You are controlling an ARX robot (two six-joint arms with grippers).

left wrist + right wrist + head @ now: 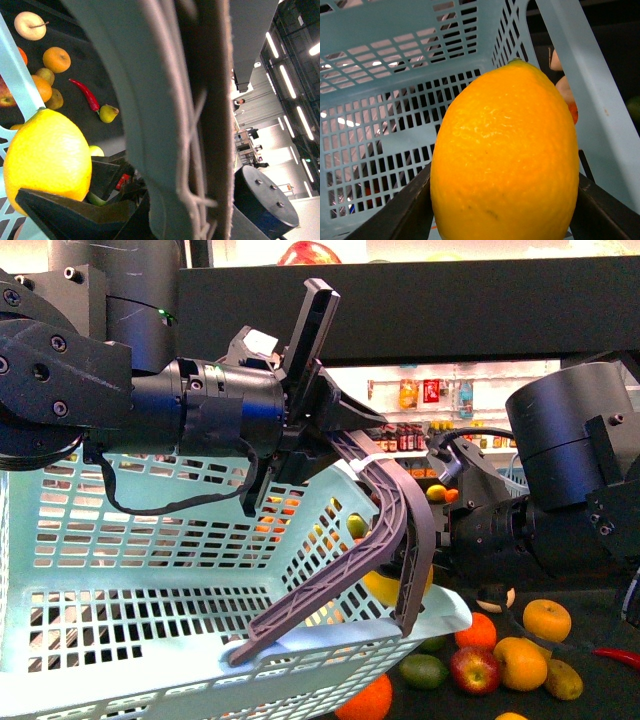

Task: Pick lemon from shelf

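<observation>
Lemon (505,150), pinched across its belly by my snug-closed right fingers (605,210): light, firm, waxy-slick, I judge. Left fingers (318,320) bear the basket handle (385,510); their closure I cannot tell.

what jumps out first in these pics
A big yellow lemon fills the right wrist view, clamped in the right gripper, a pale blue slotted basket behind it. In the front view that basket takes the lower left, its grey handle up by the left arm, and loose fruit dots the dark shelf at lower right.
</observation>
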